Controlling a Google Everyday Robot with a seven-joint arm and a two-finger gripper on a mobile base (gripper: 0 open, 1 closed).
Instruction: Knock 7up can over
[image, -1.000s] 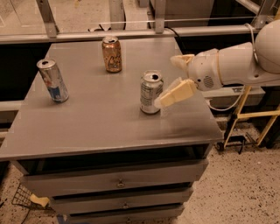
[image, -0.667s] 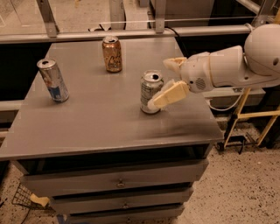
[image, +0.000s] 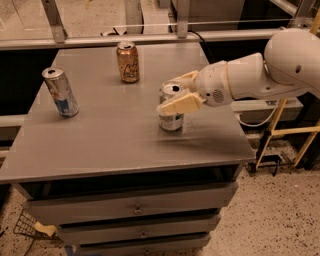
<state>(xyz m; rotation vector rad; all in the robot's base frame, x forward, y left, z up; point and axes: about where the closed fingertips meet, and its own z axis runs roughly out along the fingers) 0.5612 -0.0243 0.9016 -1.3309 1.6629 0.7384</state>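
Observation:
The 7up can (image: 171, 121), silver-white with green markings, stands upright right of the middle of the grey table top (image: 105, 145). My gripper (image: 171, 93) reaches in from the right at the can's upper half. Its fingers are open. The near cream finger (image: 181, 104) lies across the can's front, and the far finger (image: 186, 78) is behind the can's rim. The can's top sits between them. The white arm (image: 260, 75) stretches off to the right.
A brown-gold can (image: 128, 62) stands at the back middle of the table. A slim silver-and-blue can (image: 60, 93) stands at the left. Drawers (image: 135, 210) are under the table top. A yellow frame (image: 280, 132) and cables are on the floor to the right.
My gripper has moved left onto the can. The near finger now covers the can's front instead of sitting beside it. The can is still upright in the same place.

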